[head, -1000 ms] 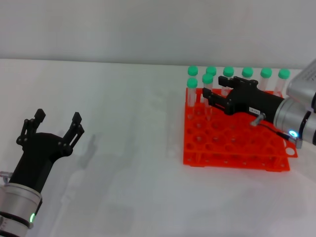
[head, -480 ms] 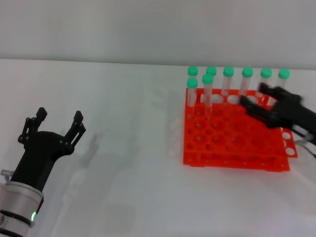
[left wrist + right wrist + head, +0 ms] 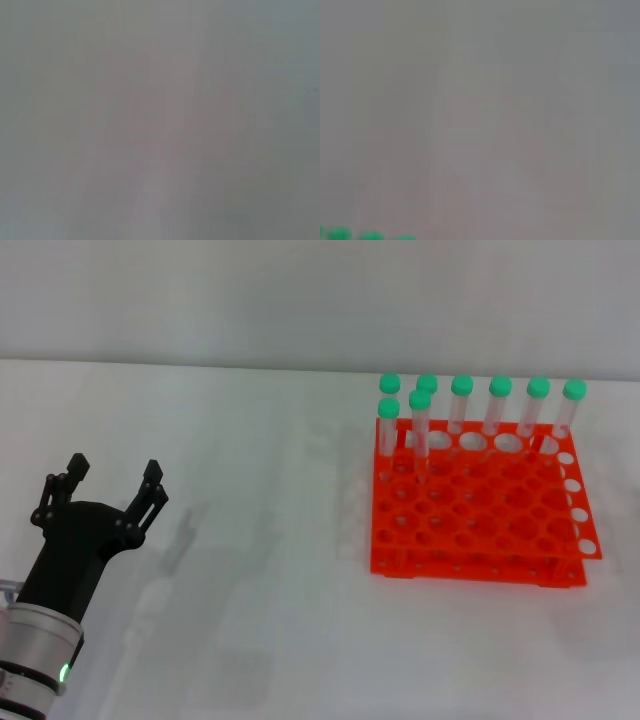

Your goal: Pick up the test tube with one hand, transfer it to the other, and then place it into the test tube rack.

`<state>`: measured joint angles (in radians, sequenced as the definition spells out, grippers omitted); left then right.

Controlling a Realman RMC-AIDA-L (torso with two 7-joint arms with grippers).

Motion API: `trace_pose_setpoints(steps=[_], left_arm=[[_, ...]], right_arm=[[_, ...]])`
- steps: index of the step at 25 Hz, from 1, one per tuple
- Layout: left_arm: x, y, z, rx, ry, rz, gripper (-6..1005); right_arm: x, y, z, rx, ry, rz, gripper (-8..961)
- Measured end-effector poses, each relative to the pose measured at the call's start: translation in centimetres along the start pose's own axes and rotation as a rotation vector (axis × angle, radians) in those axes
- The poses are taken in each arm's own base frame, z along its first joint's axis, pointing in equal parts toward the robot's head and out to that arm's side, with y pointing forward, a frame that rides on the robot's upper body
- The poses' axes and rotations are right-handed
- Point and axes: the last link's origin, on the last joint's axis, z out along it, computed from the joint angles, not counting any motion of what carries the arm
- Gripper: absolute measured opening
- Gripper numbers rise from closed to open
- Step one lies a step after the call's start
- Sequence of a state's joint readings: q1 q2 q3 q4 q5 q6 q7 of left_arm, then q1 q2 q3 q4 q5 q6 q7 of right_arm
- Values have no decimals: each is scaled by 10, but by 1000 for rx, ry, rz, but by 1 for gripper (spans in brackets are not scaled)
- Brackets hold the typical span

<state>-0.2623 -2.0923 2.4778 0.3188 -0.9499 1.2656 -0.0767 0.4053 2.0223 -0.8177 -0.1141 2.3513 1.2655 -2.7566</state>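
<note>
The orange-red test tube rack (image 3: 480, 525) stands on the white table at the right. Several green-capped clear test tubes stand upright in its far rows; two of them (image 3: 419, 432) stand in the second row at the left. My left gripper (image 3: 110, 485), on the arm with the green light, is open and empty at the near left, far from the rack. My right gripper is out of the head view. The right wrist view shows only a few green caps (image 3: 340, 233) at its edge. The left wrist view shows only plain grey.
The white table (image 3: 260, 500) stretches between my left gripper and the rack. A grey wall runs along the back.
My right gripper has drawn back from over the rack to the right and left the head view. The tubes stay standing in the rack. My left gripper has hardly moved.
</note>
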Motion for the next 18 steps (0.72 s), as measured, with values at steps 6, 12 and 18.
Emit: trace_pose_setpoints(steps=[6, 12, 18], left_arm=[[1, -2, 2, 1, 1, 8, 888], [-1, -7, 0, 8, -11, 27, 888], [-1, -8, 1, 8, -12, 31, 888]], right_arm=[[9, -7, -7, 81, 40, -37, 732], [10, -5, -5, 80, 44, -21, 732], [12, -3, -6, 81, 49, -15, 732]])
